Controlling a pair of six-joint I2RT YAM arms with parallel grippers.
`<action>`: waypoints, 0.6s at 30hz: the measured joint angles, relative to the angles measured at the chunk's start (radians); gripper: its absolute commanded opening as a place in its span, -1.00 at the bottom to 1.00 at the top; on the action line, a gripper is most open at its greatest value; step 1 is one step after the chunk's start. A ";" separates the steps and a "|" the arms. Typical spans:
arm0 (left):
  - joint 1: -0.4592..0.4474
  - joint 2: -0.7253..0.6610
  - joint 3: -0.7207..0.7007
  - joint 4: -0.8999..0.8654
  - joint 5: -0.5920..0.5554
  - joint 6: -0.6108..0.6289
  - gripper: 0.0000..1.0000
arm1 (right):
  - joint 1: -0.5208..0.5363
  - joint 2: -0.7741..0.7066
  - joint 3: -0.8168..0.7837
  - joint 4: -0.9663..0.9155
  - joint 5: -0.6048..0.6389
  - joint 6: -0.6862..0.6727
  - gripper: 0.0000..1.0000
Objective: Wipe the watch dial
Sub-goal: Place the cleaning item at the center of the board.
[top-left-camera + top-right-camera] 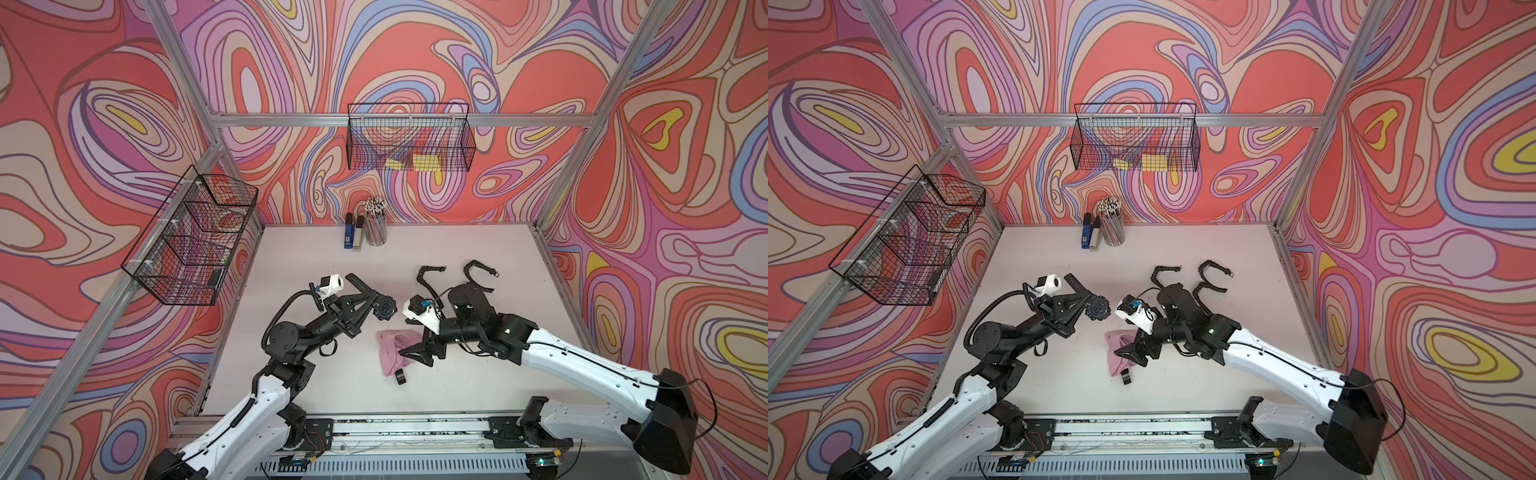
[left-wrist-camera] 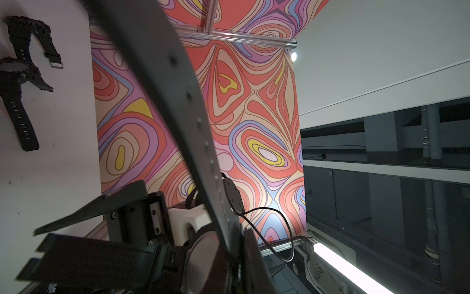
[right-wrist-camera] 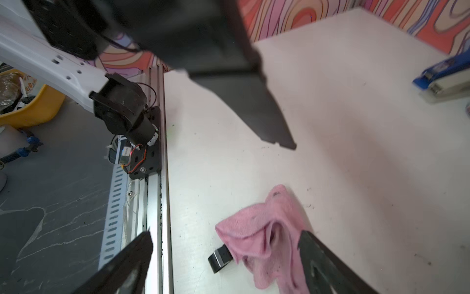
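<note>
left gripper (image 1: pixel 372 303): jaws closed down tight on the watch (image 1: pixel 385 308), gripping the edge of the case at the fingertips.
dial (image 1: pixel 1098 309): just beyond the left gripper's fingertips; round, black and uncovered, with its face turned up toward both top views.
strap (image 2: pixel 178 101): one length runs back from the case over the left gripper. In the left wrist view it crosses the frame diagonally, close to the lens.
right gripper (image 1: pixel 415 354): jaws spread wide with nothing held between them; fingers angled down toward the table (image 1: pixel 353 395).
watch relative to right gripper: level with the wrist camera and just beside it. It is apart from the fingers, not between them.
cloth (image 1: pixel 390 353): pink and crumpled, lying on the table directly under the right gripper's fingertips. In the right wrist view one finger (image 3: pixel 320 259) overlaps the cloth's edge; whether they touch cannot be told.
cloth relative to left gripper: on the table, near the fingertips on the side toward the arm bases. It does not touch the dial.
small black piece (image 3: pixel 220 258): on the table at the cloth's edge, partly under it; seen between the right gripper's fingers in the wrist view.
spare watches (image 1: pixel 478 270): black, on the table behind the right gripper, beyond its wrist.
stapler (image 1: pixel 349 235): at the far table edge, well beyond both grippers.
pencil cup (image 1: pixel 376 226): just beside the stapler.
</note>
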 measured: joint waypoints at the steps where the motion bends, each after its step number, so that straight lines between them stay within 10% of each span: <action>1: 0.000 0.000 0.000 0.000 0.000 0.000 -1.00 | 0.000 0.030 0.008 -0.026 0.006 0.010 0.85; 18: 0.001 0.019 -0.006 0.009 0.031 -0.002 -1.00 | 0.000 -0.275 0.009 0.021 0.007 -0.095 0.73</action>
